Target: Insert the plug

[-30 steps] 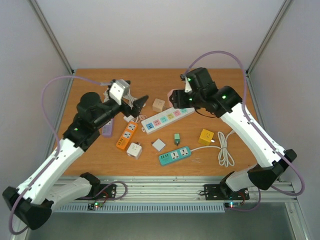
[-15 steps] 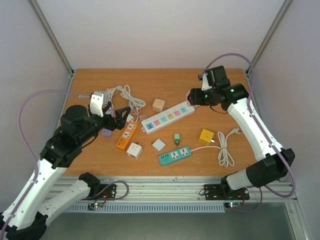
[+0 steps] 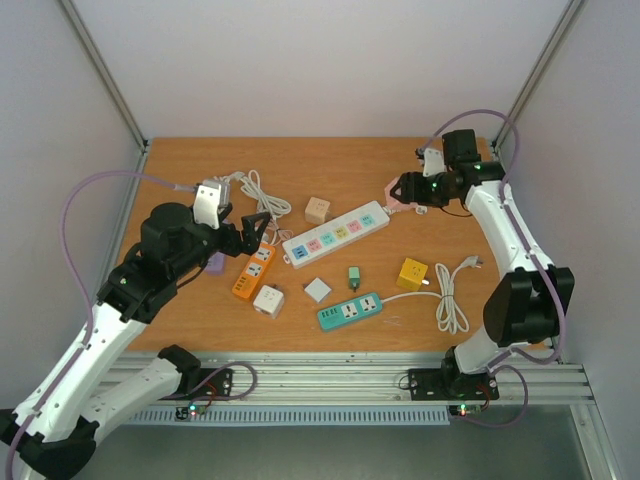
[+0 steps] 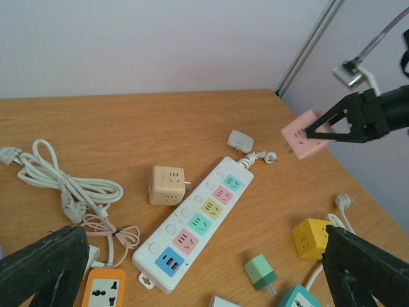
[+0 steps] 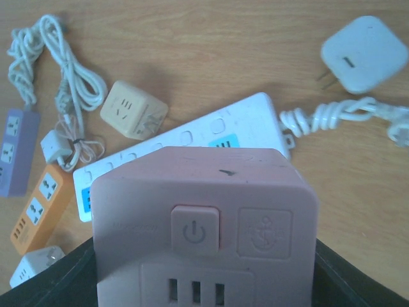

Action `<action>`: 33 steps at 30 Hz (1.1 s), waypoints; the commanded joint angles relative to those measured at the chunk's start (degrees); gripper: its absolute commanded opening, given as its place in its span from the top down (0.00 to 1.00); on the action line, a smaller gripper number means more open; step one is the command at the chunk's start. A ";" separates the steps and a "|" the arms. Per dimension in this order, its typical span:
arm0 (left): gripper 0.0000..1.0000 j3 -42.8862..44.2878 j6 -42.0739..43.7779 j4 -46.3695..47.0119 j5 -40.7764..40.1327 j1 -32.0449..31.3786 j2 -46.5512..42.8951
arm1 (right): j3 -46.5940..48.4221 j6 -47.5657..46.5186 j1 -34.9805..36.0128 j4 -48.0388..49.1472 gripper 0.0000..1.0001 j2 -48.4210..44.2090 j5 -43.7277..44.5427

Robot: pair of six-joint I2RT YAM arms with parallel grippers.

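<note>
- I see my left arm (image 3: 100, 330) and right arm (image 3: 503, 228) in white shells with black joint housings.
- A lilac cable (image 3: 78, 195) loops off each.
- My left pincer (image 3: 258, 230) and right pincer (image 3: 400, 192) are matte black.
- Green lights (image 3: 478, 167) dot the joints.

right arm (image 3: 500, 225): pink socket cube (image 3: 392, 191) carried back-right | left arm (image 3: 150, 272): drawn back left

Pink cube (image 4: 298, 142) in right gripper (image 4: 312, 132), beyond white power strip (image 4: 198, 225)
</note>
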 commanded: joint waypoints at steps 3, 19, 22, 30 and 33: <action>0.01 0.98 0.32 4.65 1.80 0.29 0.61 | 1.11 -8.42 0.34 4.79 0.58 6.07 -4.49; 0.01 -3.43 1.35 8.71 2.27 2.29 0.83 | 7.90 -16.14 5.12 6.33 0.59 20.01 -2.77; 0.01 -3.61 1.29 8.84 2.62 2.48 0.83 | 9.19 -17.02 5.83 5.35 0.59 21.39 -1.74; 0.01 -3.95 0.81 8.97 3.01 2.98 0.82 | 10.65 -18.56 7.24 2.64 0.59 23.84 1.33; 0.01 -3.97 0.51 8.96 3.49 3.14 1.08 | 11.62 -18.74 7.62 1.42 0.59 24.60 1.87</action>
